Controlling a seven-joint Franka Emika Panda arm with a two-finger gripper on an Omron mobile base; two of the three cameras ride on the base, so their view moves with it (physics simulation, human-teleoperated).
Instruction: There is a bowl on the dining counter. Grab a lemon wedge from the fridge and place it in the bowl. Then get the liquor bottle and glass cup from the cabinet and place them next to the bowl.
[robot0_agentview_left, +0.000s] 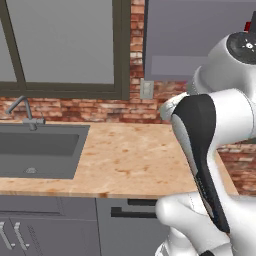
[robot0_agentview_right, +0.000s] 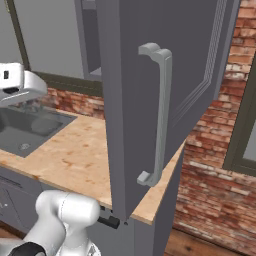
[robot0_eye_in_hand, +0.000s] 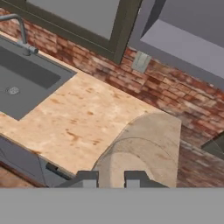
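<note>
Grip of the gripper (robot0_eye_in_hand: 113, 179) closed on the glass cup (robot0_eye_in_hand: 144, 144), dark fingertips (robot0_eye_in_hand: 89, 178) pressed to either side of its near end, nothing loose between them. Cup seen translucent and tilted, long axis running away from the hand toward the far right, with the wood grain showing through its wall. Held in the air above the right end of the worktop (robot0_eye_in_hand: 83, 118), touching neither it nor the brick wall (robot0_eye_in_hand: 166, 92) behind. Farther left on that worktop, the grey sink (robot0_eye_in_hand: 26, 83) and its tap (robot0_eye_in_hand: 19, 26); on the bricks just beyond the cup, a wall socket (robot0_eye_in_hand: 141, 61); above and to the right, the grey cabinet (robot0_eye_in_hand: 188, 39), with its cabinet door (robot0_agentview_right: 130, 100) swung wide open and the handle (robot0_agentview_right: 161, 115) facing the base. Arm (robot0_agentview_left: 200, 140) folded up high on the right, elbow bent sharply, wrist raised to cabinet height and hand angled down over the worktop. Judged as the carrying step for the cup: next a turn away from this wall toward the dining counter and the bowl, though which way these lie from the hand cannot be told from here. Open door close on the right, so a likely thing to clip in swinging round.
</note>
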